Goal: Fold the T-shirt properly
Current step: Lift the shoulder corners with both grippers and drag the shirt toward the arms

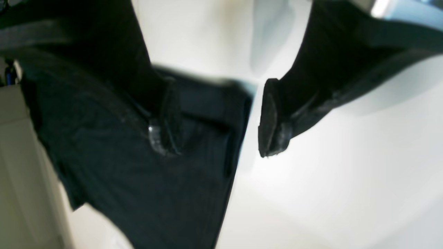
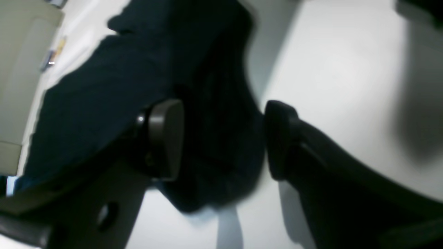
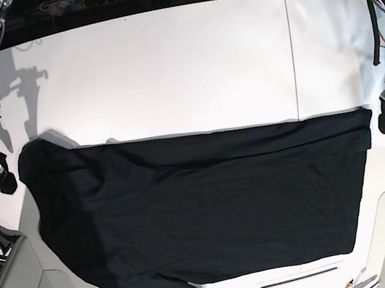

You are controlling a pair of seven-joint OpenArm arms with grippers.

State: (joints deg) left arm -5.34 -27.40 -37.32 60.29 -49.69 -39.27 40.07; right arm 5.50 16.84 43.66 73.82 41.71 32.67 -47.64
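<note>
Black T-shirt (image 3: 210, 207) spread across white desk (image 3: 165, 67), between both hands, one lengthwise fold apparently made. Left hand (image 1: 218, 117) open, empty, cloth edge just beneath. Right hand (image 2: 221, 138) open, empty, above cloth corner. Further folds apparently left to do.

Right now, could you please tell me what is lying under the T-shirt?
The T-shirt lies spread on the white table, which shows around its edges. Whatever might sit beneath the cloth itself is covered and cannot be seen.
</note>
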